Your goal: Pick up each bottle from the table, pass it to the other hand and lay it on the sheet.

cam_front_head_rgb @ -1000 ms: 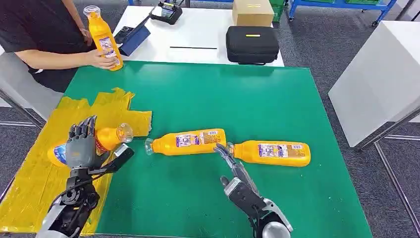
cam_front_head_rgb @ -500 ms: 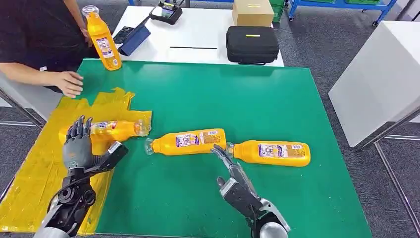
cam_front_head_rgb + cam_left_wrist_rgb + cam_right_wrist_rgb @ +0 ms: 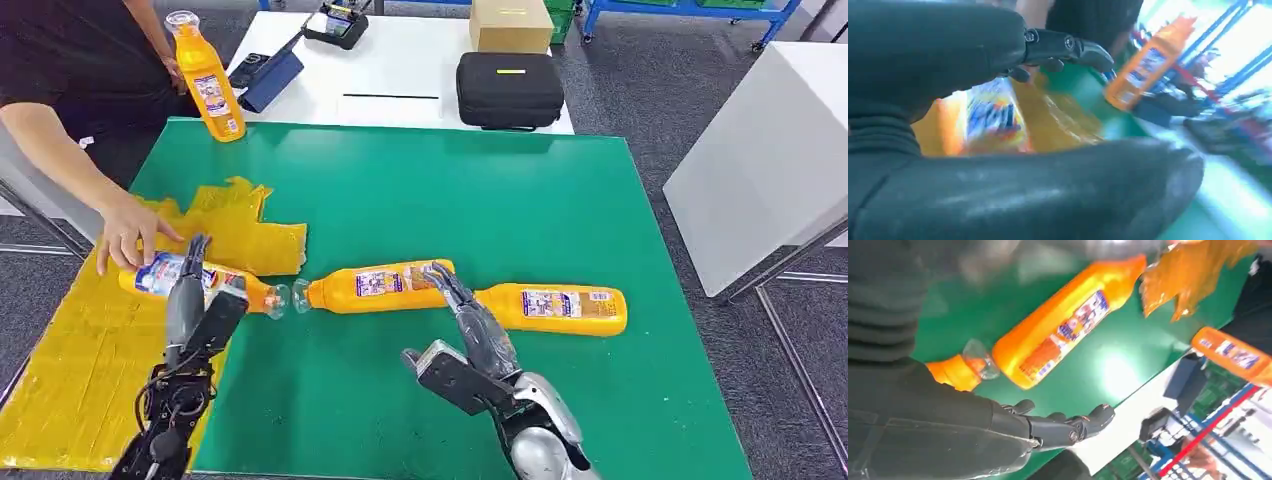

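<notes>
Right hand (image 3: 470, 335) is spread open, holding nothing, fingertips just over where 2 lying bottles meet: middle bottle's base and right bottle's neck. Left hand (image 3: 195, 305) is open, empty, beside the sheet bottle (image 3: 175, 277) on the yellow sheet (image 3: 70, 370), where a person's hand (image 3: 128, 230) rests. Beyond, 1 upright bottle (image 3: 207, 80).

On the tabletop (image 3: 560, 190) two bottles lie end to end: middle bottle (image 3: 375, 286) left of right bottle (image 3: 560, 308). A third bottle (image 3: 200, 282) lies on the sheet (image 3: 70, 370) at left; a fourth (image 3: 205, 78) stands at the far left corner.

Three orange bottles (image 3: 380, 286) lie flat; one (image 3: 208, 80) stands upright.
</notes>
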Available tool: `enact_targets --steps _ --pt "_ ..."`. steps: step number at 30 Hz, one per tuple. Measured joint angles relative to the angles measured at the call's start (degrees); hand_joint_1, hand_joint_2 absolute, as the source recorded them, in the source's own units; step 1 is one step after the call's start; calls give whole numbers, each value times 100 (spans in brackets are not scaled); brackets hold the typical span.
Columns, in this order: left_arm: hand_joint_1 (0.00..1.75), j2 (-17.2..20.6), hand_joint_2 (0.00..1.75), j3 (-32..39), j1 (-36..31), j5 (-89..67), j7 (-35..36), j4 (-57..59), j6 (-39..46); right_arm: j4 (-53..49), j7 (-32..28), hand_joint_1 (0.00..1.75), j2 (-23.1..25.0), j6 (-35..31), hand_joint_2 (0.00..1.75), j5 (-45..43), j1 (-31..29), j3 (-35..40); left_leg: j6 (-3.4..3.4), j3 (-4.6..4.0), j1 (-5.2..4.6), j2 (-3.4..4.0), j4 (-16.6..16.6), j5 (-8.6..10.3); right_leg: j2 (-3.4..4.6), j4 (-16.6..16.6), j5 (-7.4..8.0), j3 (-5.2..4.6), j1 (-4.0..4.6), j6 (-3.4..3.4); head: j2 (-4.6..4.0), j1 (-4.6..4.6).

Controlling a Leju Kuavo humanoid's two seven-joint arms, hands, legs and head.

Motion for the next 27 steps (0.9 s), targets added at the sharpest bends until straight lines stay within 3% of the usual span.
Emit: enact_targets --steps 4,11,18,27 --pt "0 -321 0 -11 574 2253 -148 -1484 -438 109 163 0 -22 -436 175 264 -177 -2 1 -6 -1 1 0 -3 0 -1 -1 -6 -1 0 0 0" --pt "0 -341 0 22 1648 3513 -60 -3348 -1146 127 627 0 -181 -983 175 829 -308 -2 0 -4 2 1 -2 -4 0 -1 -3 -9 3 -1 0 0" --pt "0 -321 0 57 2152 3674 -161 -4000 -1230 118 856 0 -295 -937 175 1025 -307 -2 1 -4 2 0 -2 -3 -1 -1 -3 -6 1 0 0 0" --pt "0 -185 0 -96 2063 3684 -233 -4035 -924 413 1082 0 -267 -741 175 1657 -545 269 0 -3 2 -1 -2 0 -1 0 -1 -3 2 1 0 0"
